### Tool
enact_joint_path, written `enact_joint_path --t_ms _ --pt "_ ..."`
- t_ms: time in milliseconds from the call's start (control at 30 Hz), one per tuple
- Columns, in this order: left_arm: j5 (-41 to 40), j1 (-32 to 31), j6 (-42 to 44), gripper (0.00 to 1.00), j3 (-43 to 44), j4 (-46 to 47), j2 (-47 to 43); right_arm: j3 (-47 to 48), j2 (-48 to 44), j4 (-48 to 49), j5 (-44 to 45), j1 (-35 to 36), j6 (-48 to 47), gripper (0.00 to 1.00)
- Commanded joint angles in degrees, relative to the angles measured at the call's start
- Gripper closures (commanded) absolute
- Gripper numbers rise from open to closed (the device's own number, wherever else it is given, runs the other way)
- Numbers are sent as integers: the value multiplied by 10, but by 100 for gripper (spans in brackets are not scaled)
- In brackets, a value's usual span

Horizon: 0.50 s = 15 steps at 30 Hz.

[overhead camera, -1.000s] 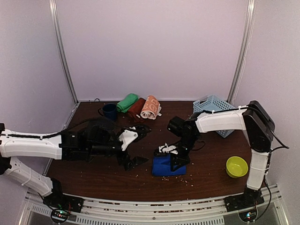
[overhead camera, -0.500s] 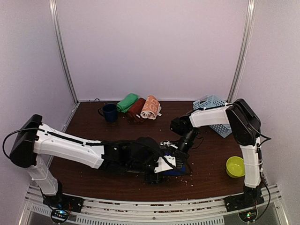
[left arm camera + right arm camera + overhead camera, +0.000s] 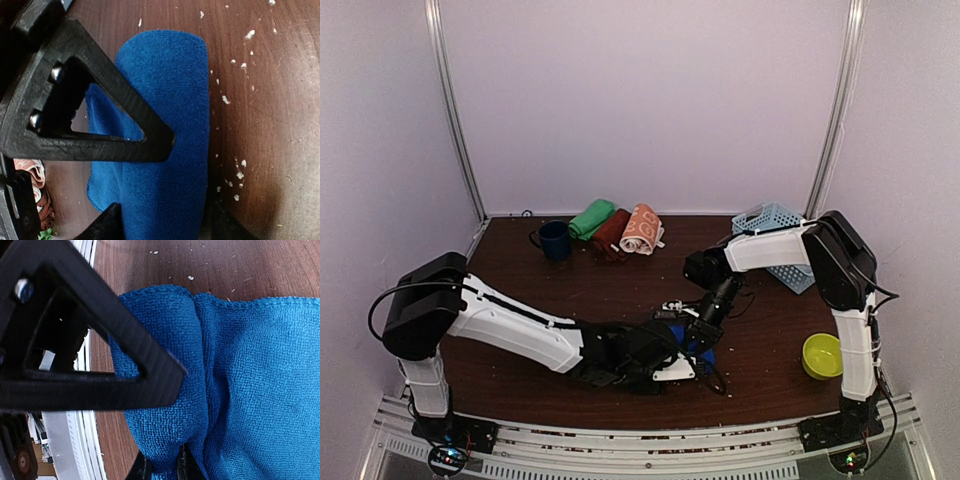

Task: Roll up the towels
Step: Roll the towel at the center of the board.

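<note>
The royal blue towel [image 3: 706, 345] lies near the table's front, partly rolled, and fills the left wrist view [image 3: 165, 100] and the right wrist view [image 3: 250, 365]. My left gripper [image 3: 682, 358] reaches across from the left and sits over the roll, its jaws apart with the towel between them [image 3: 165, 190]. My right gripper [image 3: 703, 322] comes down on the towel's far side and is shut on a raised fold of it [image 3: 167, 435]. The rolled green towel [image 3: 591, 218], maroon towel [image 3: 611, 232] and orange bunny-print towel [image 3: 642, 228] lie side by side at the back.
A navy mug [image 3: 555, 239] stands left of the rolled towels. A pale blue basket [image 3: 770, 215] sits at the back right. A yellow-green bowl [image 3: 824, 355] is at the front right. White crumbs [image 3: 226, 100] dot the wooden table beside the towel.
My left arm has swung right from the table's middle-left to the blue towel, jaws now over it. My right gripper has stayed on the towel, which now looks narrower and more bunched.
</note>
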Motion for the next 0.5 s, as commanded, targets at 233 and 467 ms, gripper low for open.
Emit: enact_joint_path --t_ms 233,467 --pt "8 -6 -2 52 9 47 11 -3 28 33 68 24 18 87" --pt "39 -6 -35 68 34 -2 35 15 -37 -57 50 12 -35 68"
